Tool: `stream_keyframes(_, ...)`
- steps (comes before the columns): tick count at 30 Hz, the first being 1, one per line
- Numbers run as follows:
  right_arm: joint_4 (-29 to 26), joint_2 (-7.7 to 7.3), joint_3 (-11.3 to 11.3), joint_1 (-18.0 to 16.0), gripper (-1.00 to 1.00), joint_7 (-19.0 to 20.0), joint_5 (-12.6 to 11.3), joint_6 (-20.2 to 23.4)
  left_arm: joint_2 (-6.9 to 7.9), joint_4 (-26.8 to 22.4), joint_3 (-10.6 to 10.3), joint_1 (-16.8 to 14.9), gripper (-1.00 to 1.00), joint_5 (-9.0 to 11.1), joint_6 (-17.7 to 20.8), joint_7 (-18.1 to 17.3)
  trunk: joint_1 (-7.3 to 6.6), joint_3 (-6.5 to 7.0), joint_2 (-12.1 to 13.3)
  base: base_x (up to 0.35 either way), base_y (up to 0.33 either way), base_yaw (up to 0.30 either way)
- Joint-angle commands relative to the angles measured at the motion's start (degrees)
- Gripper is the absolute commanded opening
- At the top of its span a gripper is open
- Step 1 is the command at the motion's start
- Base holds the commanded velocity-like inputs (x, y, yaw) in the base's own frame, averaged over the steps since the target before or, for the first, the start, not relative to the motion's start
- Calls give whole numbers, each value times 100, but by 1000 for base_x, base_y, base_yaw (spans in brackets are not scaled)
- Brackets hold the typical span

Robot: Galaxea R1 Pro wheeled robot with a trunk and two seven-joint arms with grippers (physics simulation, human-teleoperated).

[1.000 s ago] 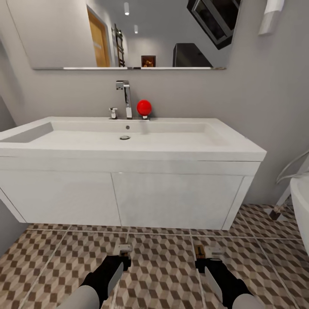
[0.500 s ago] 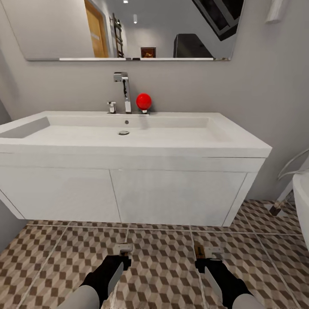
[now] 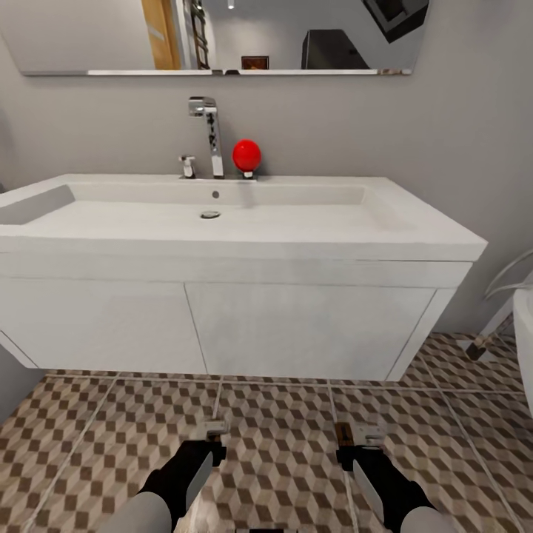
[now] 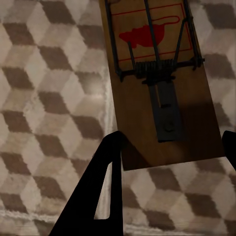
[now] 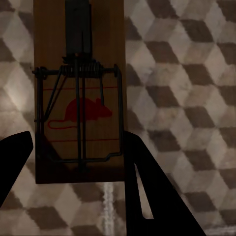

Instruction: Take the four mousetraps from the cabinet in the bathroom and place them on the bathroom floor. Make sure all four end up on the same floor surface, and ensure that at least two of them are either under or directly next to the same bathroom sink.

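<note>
My left gripper (image 4: 169, 147) is shut on a mousetrap (image 4: 157, 83), a brown wooden board with a dark spring bar and a red mouse print. It hangs above the cube-patterned bathroom floor (image 3: 281, 444). My right gripper (image 5: 78, 157) is shut on a second mousetrap (image 5: 78, 98) of the same kind. In the head view the left gripper (image 3: 215, 438) and right gripper (image 3: 355, 438) hover low over the tiles, just in front of the white sink (image 3: 296, 222) on its wall-hung vanity (image 3: 296, 326). The cabinet and the other mousetraps are out of view.
A chrome tap (image 3: 209, 133) and a red ball (image 3: 246, 155) stand at the basin's back edge, below a mirror (image 3: 222, 37). The white bathtub's rim (image 3: 524, 326) shows at the far right. Open tiled floor runs under the vanity.
The head camera has moved nearer the sink, so the basin looks larger and the mirror has slid upward. Both grippers keep their traps and their places in the picture.
</note>
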Motion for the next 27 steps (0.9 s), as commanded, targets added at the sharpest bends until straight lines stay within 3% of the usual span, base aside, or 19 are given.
stream_keyframes(1, -10, -1, 36, -1, -100, -43, -36, 32, -4, -11, 13, -1, -100, -33, 34, 4, 1, -28, -4, 0, 0, 0)
stream_keyframes(15, -10, -3, 36, -1, -100, -35, -34, 40, -4, -11, 14, -1, -100, -33, 5, 4, 4, -50, -5, 0, 0, 0)
stream_keyframes(20, -10, -3, 36, -1, -100, -35, -34, 40, -4, 0, 23, -1, -100, -33, -535, 6, 4, -50, -5, 0, 0, 0)
stream_keyframes(27, -10, -1, 36, -1, -100, -34, -34, 40, -4, 50, 10, -1, -100, -33, -753, 8, 4, -50, -5, 0, 0, 0)
